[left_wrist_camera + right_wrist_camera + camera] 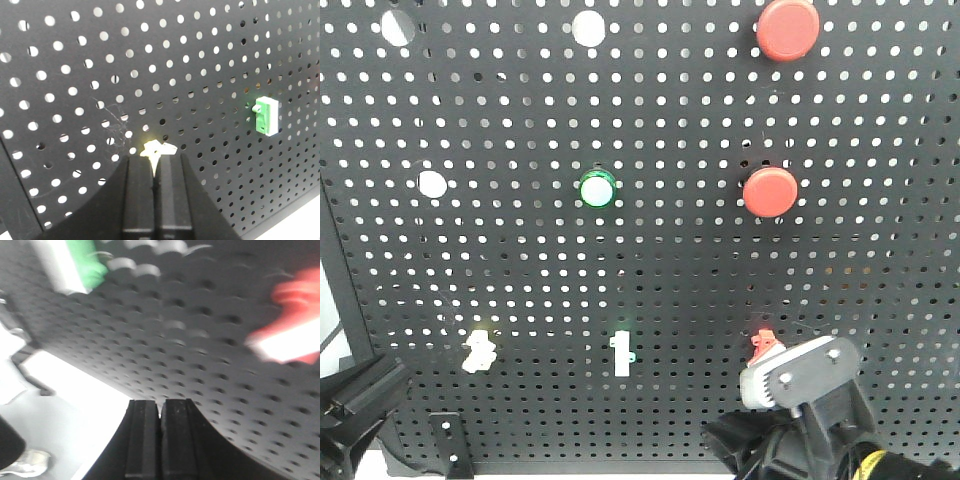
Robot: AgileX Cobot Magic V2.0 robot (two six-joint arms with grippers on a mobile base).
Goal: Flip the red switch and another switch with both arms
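We see our left hand [157,162], fingers together, near the pale yellow switch [158,149]; our right hand [160,409], fingers together too, just beside the red switch [761,345].

Showing a matte black left arm [355,408] and right arm [820,445].
Carrying at five o'clock a yellow band on the right arm.
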